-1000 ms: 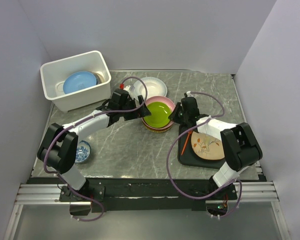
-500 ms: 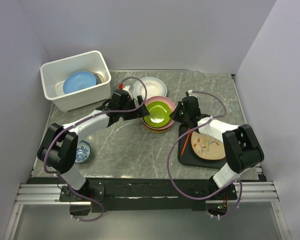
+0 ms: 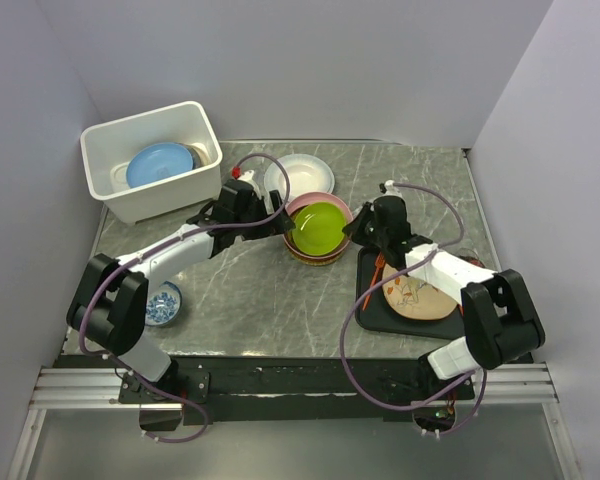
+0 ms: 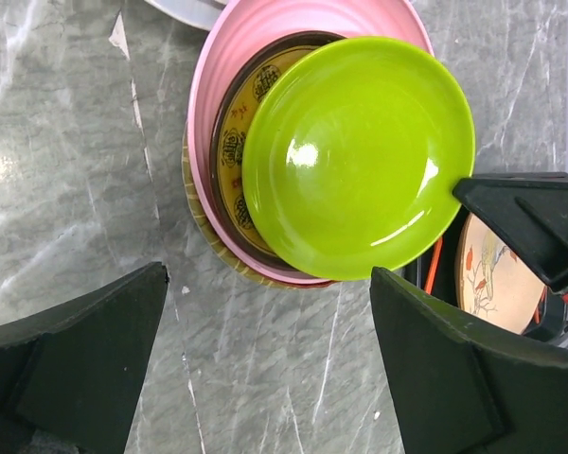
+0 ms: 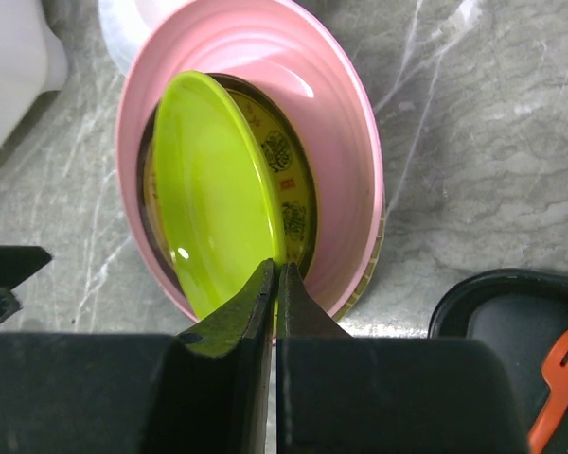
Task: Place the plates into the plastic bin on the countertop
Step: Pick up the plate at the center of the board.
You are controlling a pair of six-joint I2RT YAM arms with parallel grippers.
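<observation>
Now the right gripper [image 5: 276, 280] is clenched on the rim of the green plate [image 5: 213, 189], and its two fingers are pressed together with only the thin edge between them. This plate is tilted over a stack, with the gripped side higher. Whether its lower edge touches the plate under it, I cannot tell. The stack stands on the countertop [image 3: 250, 290] and has a pink plate [image 4: 208, 104], a yellow patterned plate [image 4: 229, 142] lying inside the pink one, and a woven yellow plate [image 4: 244, 274] at the very bottom. The left gripper [image 4: 267, 279] is released, with its fingers spread wide. It hovers at the left side of the stack and holds nothing. A white plate [image 3: 302, 172] lies flat on the stone just behind the stack. The plastic bin [image 3: 115, 140] stands at the far left corner, well apart from the stack. Inside it a light blue plate [image 3: 160, 165] leans, with one more plate behind it whose colour is not clear. To the right of the stack is a black tray [image 3: 375, 312], which carries the cream plate [image 3: 420, 297] with the twig drawing and an orange spatula [image 3: 377, 272] beside it. A small blue-and-white bowl [image 3: 163, 303] sits near the left arm's base.
</observation>
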